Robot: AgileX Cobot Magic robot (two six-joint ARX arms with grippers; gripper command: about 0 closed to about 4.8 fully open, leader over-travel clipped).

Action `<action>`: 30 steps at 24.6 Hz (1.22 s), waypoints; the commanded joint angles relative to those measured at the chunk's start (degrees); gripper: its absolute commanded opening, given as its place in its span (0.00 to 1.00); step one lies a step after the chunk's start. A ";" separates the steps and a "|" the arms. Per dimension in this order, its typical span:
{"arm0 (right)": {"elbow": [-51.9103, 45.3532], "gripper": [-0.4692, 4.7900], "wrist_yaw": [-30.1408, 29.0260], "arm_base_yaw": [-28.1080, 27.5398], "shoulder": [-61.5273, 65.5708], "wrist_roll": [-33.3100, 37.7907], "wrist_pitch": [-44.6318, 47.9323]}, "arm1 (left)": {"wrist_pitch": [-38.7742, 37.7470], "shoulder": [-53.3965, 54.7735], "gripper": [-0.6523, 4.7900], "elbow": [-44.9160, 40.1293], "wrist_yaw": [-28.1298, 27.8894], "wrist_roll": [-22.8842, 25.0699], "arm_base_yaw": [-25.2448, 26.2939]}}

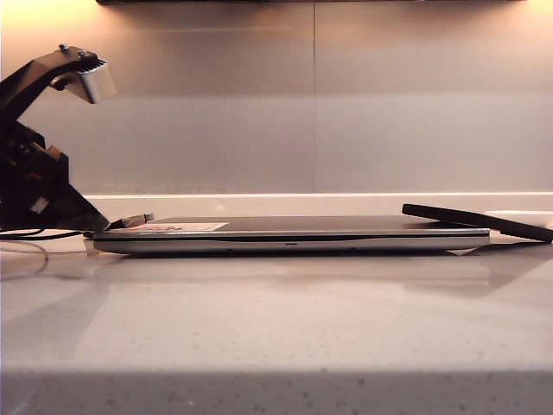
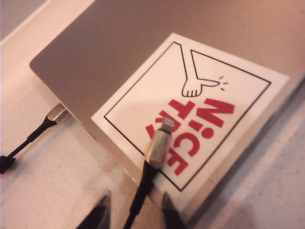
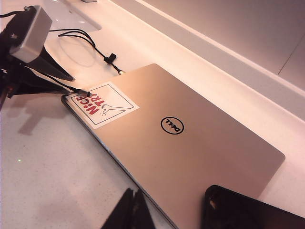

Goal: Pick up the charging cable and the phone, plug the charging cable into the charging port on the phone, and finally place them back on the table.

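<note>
On laptop (image 3: 190,143): phone (image 3: 248,212) overhanging | left end effector (image 2: 136,212) agape astride charging cable (image 2: 159,143) | right end effector (image 3: 133,210) closed, empty

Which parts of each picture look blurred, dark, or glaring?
Exterior view: warm glare along the wall top; left arm a dark silhouette. Left wrist view: silver cable plug and open left gripper soft. Right wrist view: sharp silver closed laptop, dim flat black phone.
</note>
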 commanded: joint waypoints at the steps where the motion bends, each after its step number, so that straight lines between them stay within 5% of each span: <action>1: 0.33 0.09 -0.09 0.09 -0.15 0.11 1.03 | 1.86 1.64 0.35 0.15 0.04 0.44 1.57; 30: 0.33 0.09 -0.04 0.04 -0.15 0.09 1.07 | 4.28 1.97 0.36 0.15 0.07 1.49 3.37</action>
